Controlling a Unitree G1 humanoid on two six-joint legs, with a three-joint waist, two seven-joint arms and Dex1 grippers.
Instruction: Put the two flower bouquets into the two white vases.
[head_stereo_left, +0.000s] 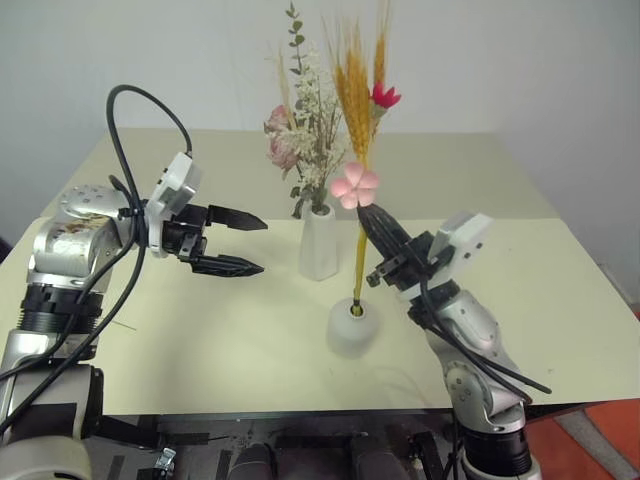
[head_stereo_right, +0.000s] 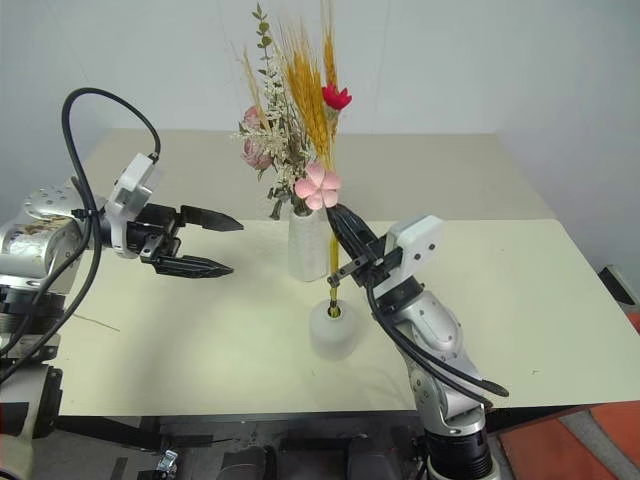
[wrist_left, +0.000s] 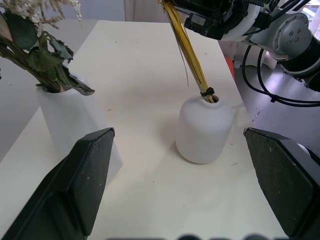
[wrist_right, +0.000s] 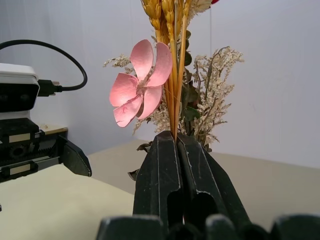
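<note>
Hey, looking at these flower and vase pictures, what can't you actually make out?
- How deep the wheat-stalk bunch stems reach inside the short vase: its wall hides them in every view.
- Top of the wheat-stalk bunch: cut off by the upper edge, both eye views.
- Bushy bunch stems inside the tall vase: hidden by its wall.
- Stalk section clamped by the right gripper: covered by its shut jaws, right wrist view.

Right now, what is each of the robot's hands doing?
Left gripper: open, empty.
Right gripper: shut on the wheat-stalk bunch, whose stem ends sit in the squat vase.
</note>
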